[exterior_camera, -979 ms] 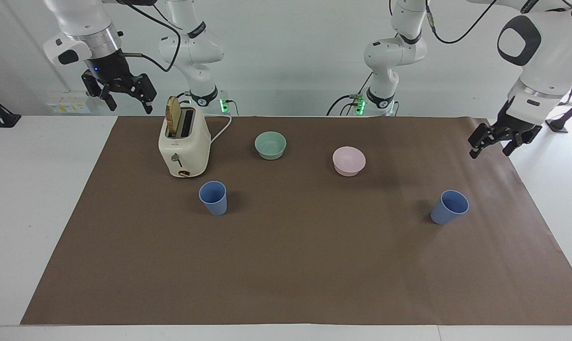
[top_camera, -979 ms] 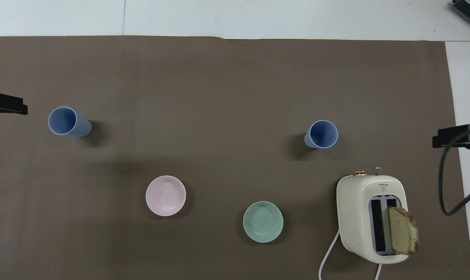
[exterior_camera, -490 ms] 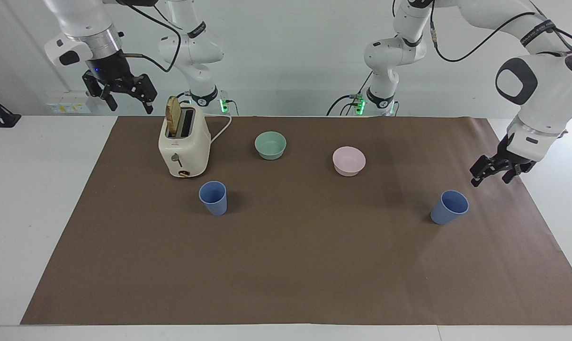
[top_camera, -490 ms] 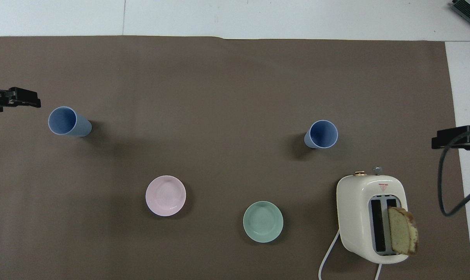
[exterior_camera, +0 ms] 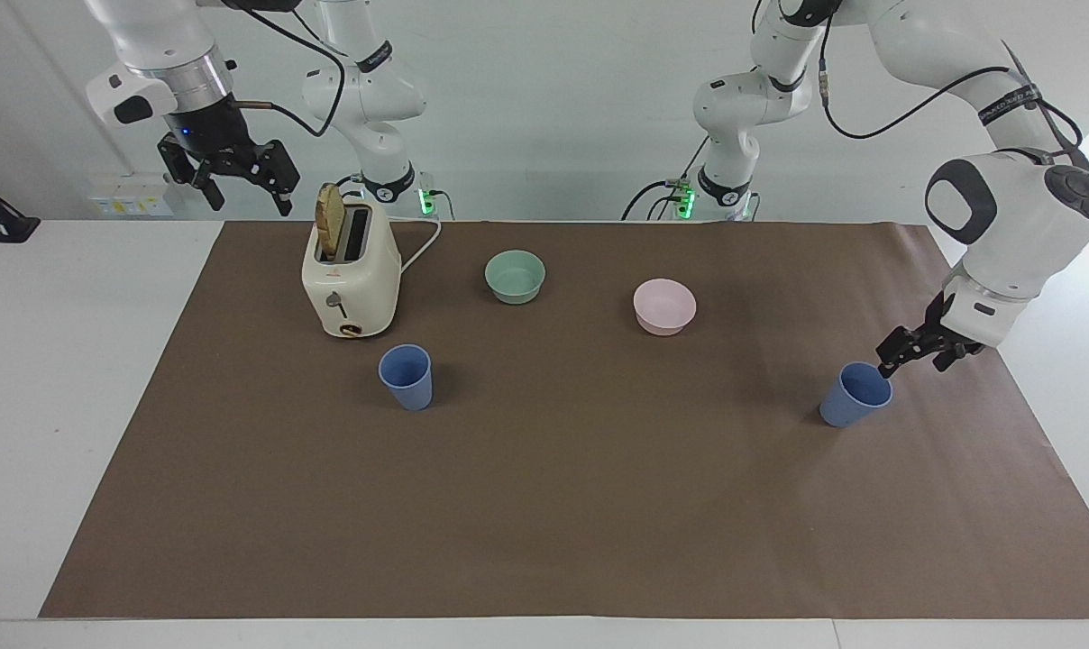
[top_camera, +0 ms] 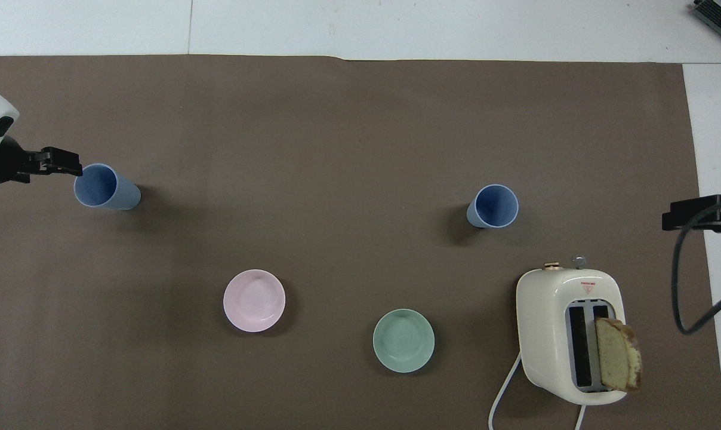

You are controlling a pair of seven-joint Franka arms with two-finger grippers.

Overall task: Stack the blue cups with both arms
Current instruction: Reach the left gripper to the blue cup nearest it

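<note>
Left gripper coming down to one blue cup, right gripper waiting high.

From my station I take the toaster as landmark. One blue cup stands upright just beside its front, farther from the robots. The other blue cup stands well apart from the toaster, toward the left arm's end of the mat. My left gripper is still above that cup's rim, jaws wide, holding nothing. My right gripper hangs raised near the toaster, spread and empty.
</note>
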